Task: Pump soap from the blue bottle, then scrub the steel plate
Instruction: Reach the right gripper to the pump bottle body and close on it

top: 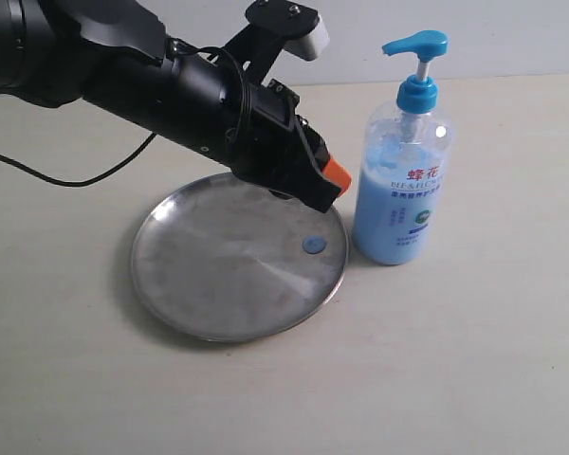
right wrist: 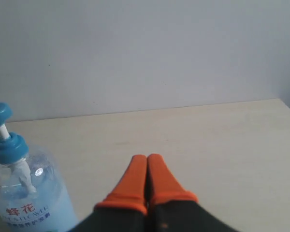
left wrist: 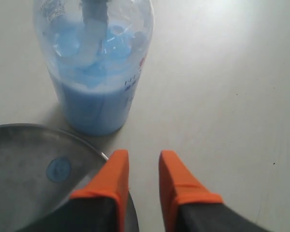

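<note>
The steel plate (top: 218, 275) lies on the pale table, with a small round blob of blue soap (top: 312, 245) near its right rim. Just right of the plate stands the blue bottle (top: 403, 180), upright, its pump spout pointing left. My left gripper (top: 334, 180) hovers over the plate's upper right rim, a little left of the bottle. In the left wrist view its orange fingers (left wrist: 120, 174) stand apart and empty, with the left gripper (left wrist: 144, 157) facing the bottle (left wrist: 99, 72), the plate (left wrist: 19, 169) and the soap (left wrist: 59, 169). My right gripper (right wrist: 146, 159) is shut and empty beside the bottle (right wrist: 24, 208); the exterior view does not show it.
A black cable (top: 76, 175) trails over the table at the left behind the plate. The left arm's black body (top: 171, 85) reaches in from the upper left. A plain grey wall (right wrist: 145, 48) rises behind the table's far edge.
</note>
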Motion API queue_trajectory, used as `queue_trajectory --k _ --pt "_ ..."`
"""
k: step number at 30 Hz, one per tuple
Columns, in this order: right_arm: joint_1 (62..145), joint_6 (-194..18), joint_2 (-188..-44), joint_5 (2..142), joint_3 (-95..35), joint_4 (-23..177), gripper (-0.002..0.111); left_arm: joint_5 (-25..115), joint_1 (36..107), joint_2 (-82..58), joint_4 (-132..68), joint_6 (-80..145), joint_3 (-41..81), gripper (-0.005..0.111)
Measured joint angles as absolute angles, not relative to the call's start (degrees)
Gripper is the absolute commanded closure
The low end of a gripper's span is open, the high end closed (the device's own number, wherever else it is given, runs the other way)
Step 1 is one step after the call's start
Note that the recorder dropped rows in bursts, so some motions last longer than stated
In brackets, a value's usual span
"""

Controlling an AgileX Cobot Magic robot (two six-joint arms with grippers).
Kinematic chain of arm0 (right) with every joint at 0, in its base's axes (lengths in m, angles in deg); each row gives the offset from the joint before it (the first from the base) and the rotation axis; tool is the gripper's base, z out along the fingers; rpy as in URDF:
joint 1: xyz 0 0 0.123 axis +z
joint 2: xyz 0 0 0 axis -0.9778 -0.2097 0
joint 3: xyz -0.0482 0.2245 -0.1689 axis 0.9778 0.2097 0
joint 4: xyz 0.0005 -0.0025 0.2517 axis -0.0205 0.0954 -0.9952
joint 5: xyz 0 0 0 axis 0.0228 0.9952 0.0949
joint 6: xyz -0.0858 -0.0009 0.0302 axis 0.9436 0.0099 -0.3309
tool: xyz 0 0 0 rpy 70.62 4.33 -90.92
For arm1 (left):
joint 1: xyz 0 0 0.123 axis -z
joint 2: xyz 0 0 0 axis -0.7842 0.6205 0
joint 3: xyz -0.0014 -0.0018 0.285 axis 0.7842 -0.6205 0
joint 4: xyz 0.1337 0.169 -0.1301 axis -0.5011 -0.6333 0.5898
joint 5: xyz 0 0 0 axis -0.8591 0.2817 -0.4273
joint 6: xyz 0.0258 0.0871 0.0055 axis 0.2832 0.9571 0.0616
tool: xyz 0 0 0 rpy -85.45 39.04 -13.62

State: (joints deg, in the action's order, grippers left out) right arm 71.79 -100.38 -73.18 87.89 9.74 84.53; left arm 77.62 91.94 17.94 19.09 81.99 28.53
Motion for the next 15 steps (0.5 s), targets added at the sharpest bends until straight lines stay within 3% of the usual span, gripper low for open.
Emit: queue_trajectory --k 2,5,8,12,13,14,15 --pt "71.8 -103.0 -73.3 88.2 9.7 79.8 0.108 77.6 91.9 17.9 19.1 82.0 28.5 0.081" --pt "73.3 -87.7 -77.4 90.4 9.7 64.9 0.108 77.6 91.9 17.9 19.1 82.0 28.5 0.081" --pt "75.6 -71.4 -83.4 91.7 9.7 50.9 0.098 77.2 91.9 17.9 19.1 82.0 28.5 0.081" --pt "79.6 -51.0 -98.7 92.1 7.9 37.1 0.026 77.2 91.9 16.4 18.9 82.0 28.5 0.077" --pt "81.0 -48.5 -103.5 92.1 6.8 35.9 0.020 77.2 91.9 15.6 18.9 81.9 28.5 0.073" --pt "81.8 -47.5 -105.7 92.0 6.4 35.4 0.014 77.2 91.9 15.3 18.9 81.9 28.5 0.061" --pt "83.1 -46.5 -109.3 91.4 5.5 35.2 0.014 77.2 91.9 14.7 18.9 81.9 28.5 0.056"
